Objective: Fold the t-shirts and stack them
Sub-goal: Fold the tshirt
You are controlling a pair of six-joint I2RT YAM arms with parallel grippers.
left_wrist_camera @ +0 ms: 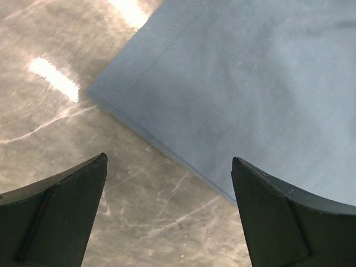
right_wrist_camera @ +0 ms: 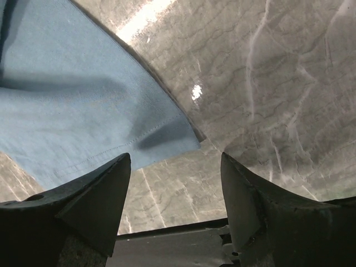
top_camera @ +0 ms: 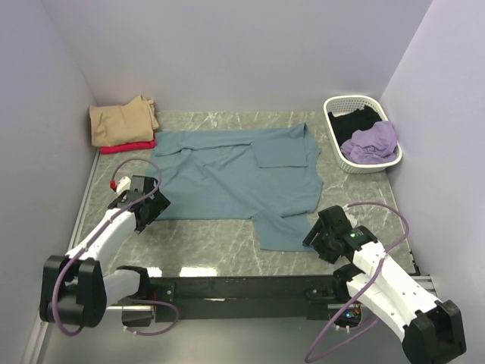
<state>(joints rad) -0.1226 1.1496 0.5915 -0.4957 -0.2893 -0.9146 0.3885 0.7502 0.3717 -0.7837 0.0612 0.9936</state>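
both pincers are spread and hold nothing. the left gripper hangs over the near-left hem corner of the teal t-shirt, and the right gripper over the corner of its near sleeve. the shirt lies flat mid-table, long axis left to right, hem leftward. bare table shows in front. beyond it, the tan t-shirt rests on the red t-shirt far left; the basket far right holds the lilac t-shirt and black t-shirt.
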